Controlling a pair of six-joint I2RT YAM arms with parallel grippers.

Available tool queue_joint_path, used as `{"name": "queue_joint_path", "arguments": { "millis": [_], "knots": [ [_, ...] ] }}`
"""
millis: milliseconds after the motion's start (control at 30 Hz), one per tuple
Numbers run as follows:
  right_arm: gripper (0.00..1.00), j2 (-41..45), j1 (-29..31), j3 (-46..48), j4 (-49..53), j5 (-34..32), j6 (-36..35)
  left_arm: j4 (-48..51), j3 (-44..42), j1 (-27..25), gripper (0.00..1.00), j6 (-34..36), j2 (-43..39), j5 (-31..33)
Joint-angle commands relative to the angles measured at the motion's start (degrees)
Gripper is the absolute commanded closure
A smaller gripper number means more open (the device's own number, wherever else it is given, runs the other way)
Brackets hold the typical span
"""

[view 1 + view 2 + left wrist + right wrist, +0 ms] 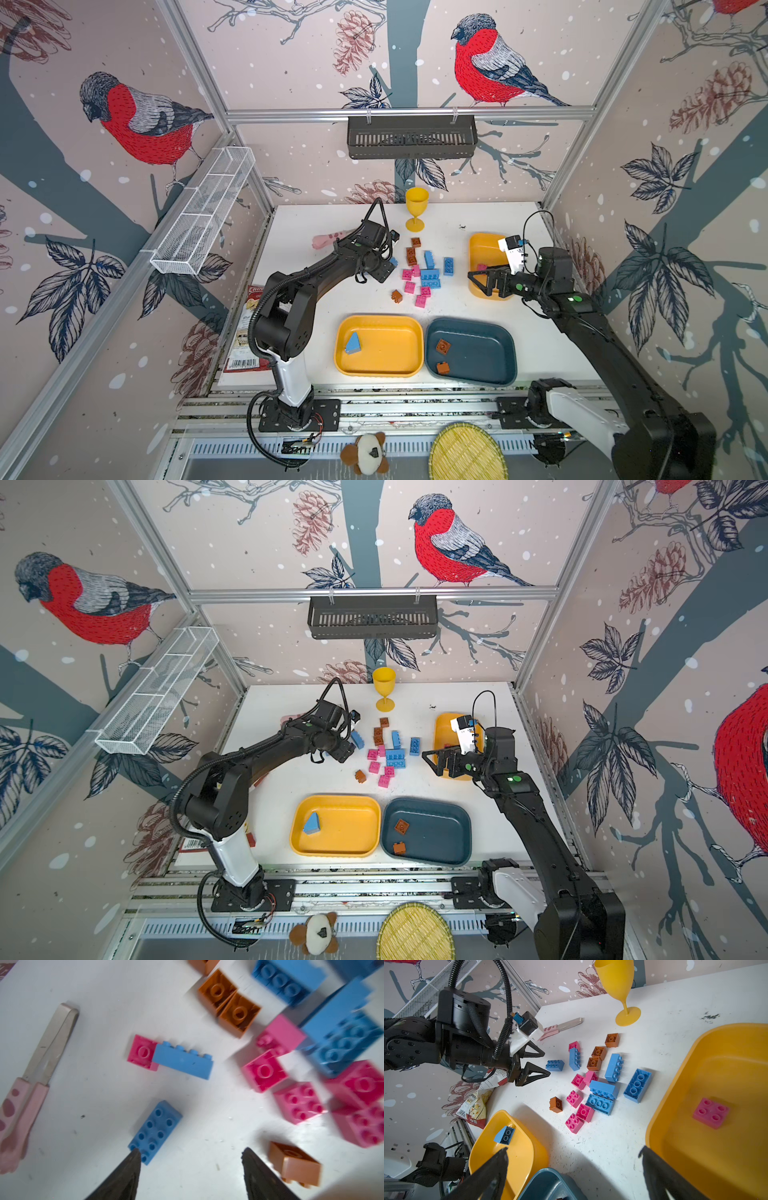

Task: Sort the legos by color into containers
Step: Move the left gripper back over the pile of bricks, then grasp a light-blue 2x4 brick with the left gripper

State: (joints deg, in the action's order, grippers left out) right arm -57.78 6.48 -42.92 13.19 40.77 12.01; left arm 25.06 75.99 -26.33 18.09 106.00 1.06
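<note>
Blue lego point(154, 1132) lies beside the left jaws, wide and empty; closing off-centre could flick it into nearby pink legos point(264, 1070). Right jaws gape empty.

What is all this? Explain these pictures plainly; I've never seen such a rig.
Two black robot arms work at a white table, each tipped with a two-fingered end effector. Two pictures look down from overhead; two come from wrist cameras. The left end effector is open by a blue brick, the right end effector open near the smaller yellow tray; both are empty. Loose bricks, blue, pink, brown, lie mid-table. The larger yellow tray holds a blue wedge, the teal tray two brown bricks, the smaller one a pink brick. A yellow goblet stands behind.
</note>
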Motion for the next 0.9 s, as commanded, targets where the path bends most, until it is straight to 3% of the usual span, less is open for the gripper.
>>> {"name": "queue_joint_path", "arguments": {
  "millis": [0,300,433,500,700,867],
  "knots": [
    [0.01,0.24,0.12,-0.68,-1.06,-0.75,-0.48,1.39,0.58,0.65,0.24,7.31,2.32,4.07],
    [0.01,0.69,-0.06,-0.28,-0.88,-0.87,-0.48,1.48,2.68,2.83,0.25,10.65,8.54,9.11],
    [0.01,0.78,-0.14,-0.37,-0.78,-0.53,-0.62,1.76,3.12,3.60,0.28,11.00,9.39,8.35],
    [0.01,0.57,-0.20,-0.46,-0.70,-0.35,-0.75,1.85,3.16,3.75,0.33,11.09,9.66,7.63],
    [0.01,0.17,-0.33,-0.68,-0.95,0.00,-0.82,4.24,4.13,3.95,0.69,11.07,10.55,5.26],
    [0.01,-0.13,-0.41,-0.50,-1.26,0.05,-0.79,7.87,7.33,4.01,0.74,8.65,8.50,0.88]
  ]
}}
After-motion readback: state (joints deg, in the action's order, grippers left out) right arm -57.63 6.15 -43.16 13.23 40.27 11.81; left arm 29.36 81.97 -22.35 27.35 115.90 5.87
